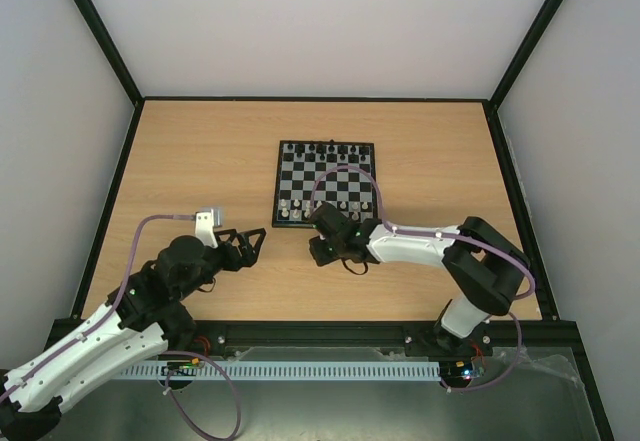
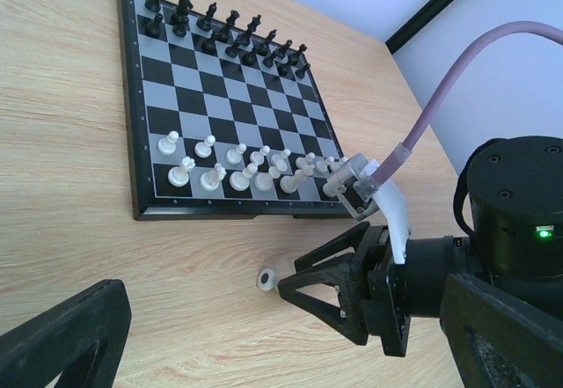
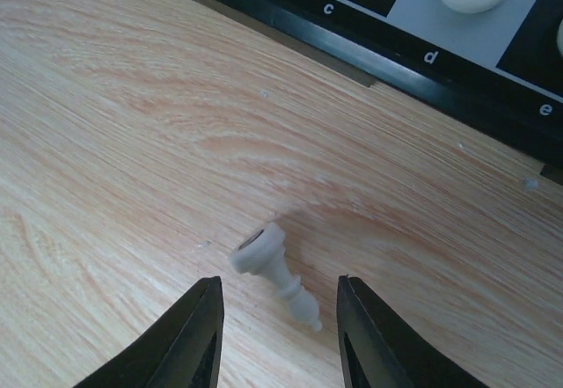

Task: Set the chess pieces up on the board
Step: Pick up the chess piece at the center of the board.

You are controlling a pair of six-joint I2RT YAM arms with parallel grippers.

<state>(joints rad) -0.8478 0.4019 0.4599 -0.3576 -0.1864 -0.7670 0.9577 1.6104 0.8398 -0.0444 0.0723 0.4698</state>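
Observation:
One white chess piece [image 3: 273,269] lies on its side on the wooden table, just in front of the board's [image 1: 277,186] near rim. My right gripper [image 3: 280,322] is open, with one finger on each side of the piece, not touching it. The left wrist view shows the same piece [image 2: 266,277] at the right gripper's fingertips [image 2: 290,287]. Several white pieces [image 2: 233,166] stand in the board's two near rows. My left gripper [image 1: 247,244] is open and empty, left of the board's near corner.
Black pieces [image 1: 325,149] fill the board's far rows. The board's rim [image 3: 422,80] runs close beyond the lying piece. A purple cable [image 1: 345,173] arcs over the board's right side. Black frame rails edge the table.

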